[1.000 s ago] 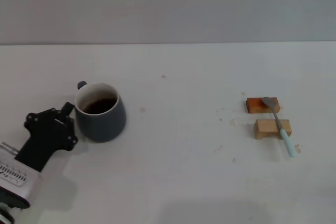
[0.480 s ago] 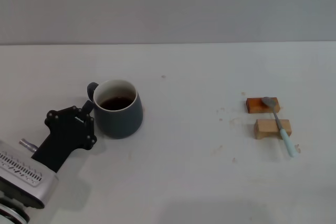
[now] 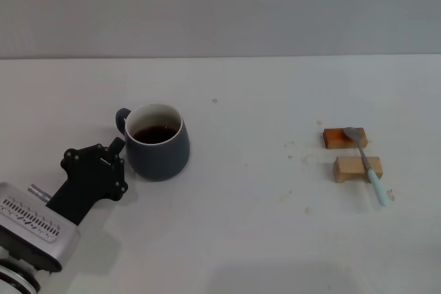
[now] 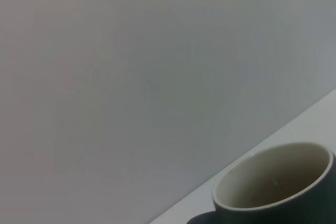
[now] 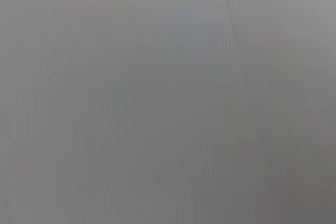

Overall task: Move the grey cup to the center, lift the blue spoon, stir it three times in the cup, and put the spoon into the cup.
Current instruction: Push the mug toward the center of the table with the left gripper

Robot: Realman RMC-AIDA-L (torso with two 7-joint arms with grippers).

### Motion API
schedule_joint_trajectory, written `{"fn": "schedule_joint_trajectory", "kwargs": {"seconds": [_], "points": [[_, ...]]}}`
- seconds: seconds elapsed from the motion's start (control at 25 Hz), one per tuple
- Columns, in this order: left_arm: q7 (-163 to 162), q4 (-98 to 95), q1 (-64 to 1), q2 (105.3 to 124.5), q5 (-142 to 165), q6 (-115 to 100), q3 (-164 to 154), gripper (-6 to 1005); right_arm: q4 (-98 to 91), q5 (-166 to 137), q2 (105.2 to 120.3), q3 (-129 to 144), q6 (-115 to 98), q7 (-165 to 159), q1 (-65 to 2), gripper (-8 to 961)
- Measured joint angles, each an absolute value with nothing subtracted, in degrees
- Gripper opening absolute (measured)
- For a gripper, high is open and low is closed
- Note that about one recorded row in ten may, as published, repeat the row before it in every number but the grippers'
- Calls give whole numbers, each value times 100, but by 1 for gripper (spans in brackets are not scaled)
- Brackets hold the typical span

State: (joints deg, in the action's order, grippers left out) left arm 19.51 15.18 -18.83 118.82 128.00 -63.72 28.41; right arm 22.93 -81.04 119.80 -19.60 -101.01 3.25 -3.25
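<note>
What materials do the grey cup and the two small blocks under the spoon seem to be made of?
The grey cup looks like ceramic: matte slate outside, glossy white inside. The two blocks look like wood, one reddish-brown, one pale tan, both unpolished.

Soft, even light falls on the white table (image 3: 262, 225), where the grey cup (image 3: 158, 144) and the left gripper (image 3: 116, 148) cast faint, short shadows with no glare, while the left wrist view shows the cup's rim slightly soft and the right wrist view a featureless grey.
</note>
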Motion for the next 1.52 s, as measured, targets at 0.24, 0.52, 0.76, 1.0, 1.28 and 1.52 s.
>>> {"fn": "schedule_joint_trajectory", "kwargs": {"seconds": [0.24, 0.52, 0.76, 1.0, 1.28, 1.52], "points": [[1951, 1569, -1921, 11888, 12805, -6352, 2780, -2, 2293, -8108, 11980, -1960, -10100, 325, -324, 789], [1930, 1693, -1996, 11900, 12806, -6352, 2562, -2, 2294, -8108, 11980, -1952, -10098, 325, -316, 789], [1927, 1758, -2040, 11910, 12808, -6353, 2423, -2, 2294, -8093, 11979, -1879, -10097, 325, -316, 789], [1947, 1808, -1911, 11898, 12790, -6483, 2462, -2, 2295, -8110, 11979, -1745, -10127, 364, -316, 790], [1749, 1852, -1280, 11875, 12762, -7070, 3132, -2, 2359, -8119, 11974, -1259, -10247, 357, -341, 790], [702, 1766, -867, 11844, 12761, -7682, 3608, -2, 2443, -8123, 11964, -181, -10253, 371, -618, 790]]}}
